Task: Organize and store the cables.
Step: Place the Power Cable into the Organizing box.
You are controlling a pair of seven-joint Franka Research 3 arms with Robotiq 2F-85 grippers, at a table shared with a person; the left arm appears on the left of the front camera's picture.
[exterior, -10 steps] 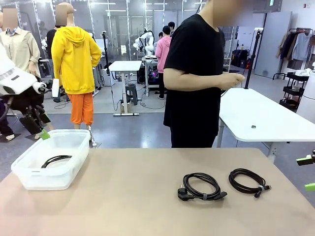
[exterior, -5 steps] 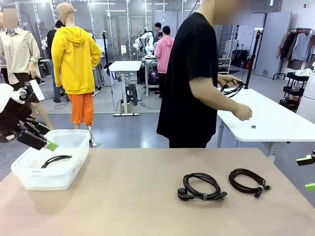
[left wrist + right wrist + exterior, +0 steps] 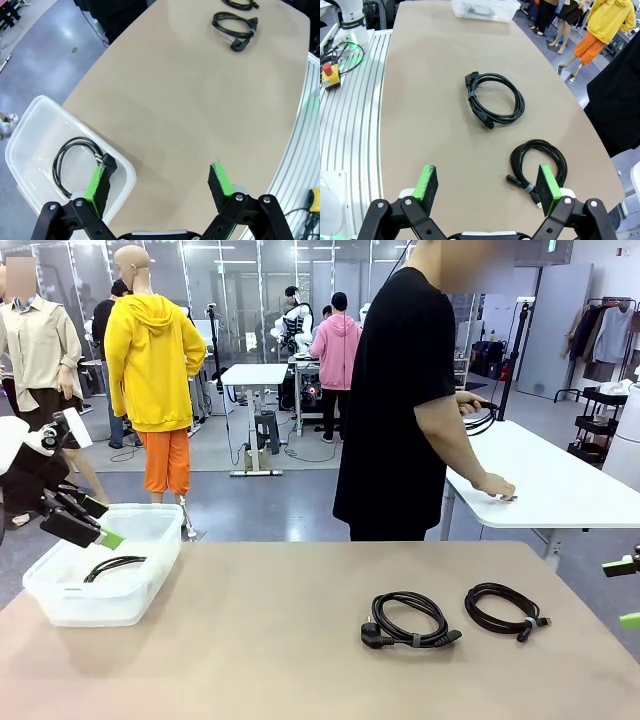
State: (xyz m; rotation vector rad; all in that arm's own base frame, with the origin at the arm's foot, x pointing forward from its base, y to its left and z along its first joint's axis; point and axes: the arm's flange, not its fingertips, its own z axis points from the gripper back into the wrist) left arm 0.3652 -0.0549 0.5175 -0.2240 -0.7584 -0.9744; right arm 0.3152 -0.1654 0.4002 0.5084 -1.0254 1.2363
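Observation:
One black cable coil [image 3: 113, 566] [image 3: 75, 162] lies inside the clear plastic bin [image 3: 60, 605] [image 3: 30, 107] at the table's left. My left gripper [image 3: 100, 523] [image 3: 159, 172] hovers open above the bin's near-left edge, holding nothing. A coil with a chunky plug [image 3: 408, 619] [image 3: 495, 100] [image 3: 234, 31] rests mid-table, and a smaller coil [image 3: 503, 609] [image 3: 540, 162] lies to its right. My right gripper [image 3: 625, 592] [image 3: 487, 182] stands open at the table's right edge, near the smaller coil and apart from it. The person holds another coil [image 3: 480, 418] in one hand.
The person [image 3: 400, 390] stands at the far edge, turned toward a white table [image 3: 540, 480] behind, one hand pressed on it. A red stop button [image 3: 331, 75] and cord sit on the aluminium rail beside the table. The tabletop between bin and coils is bare.
My left gripper swung right and down to the bin's left edge. The person turned to the white table, kept hold of a coil and lowered the other hand onto that table.

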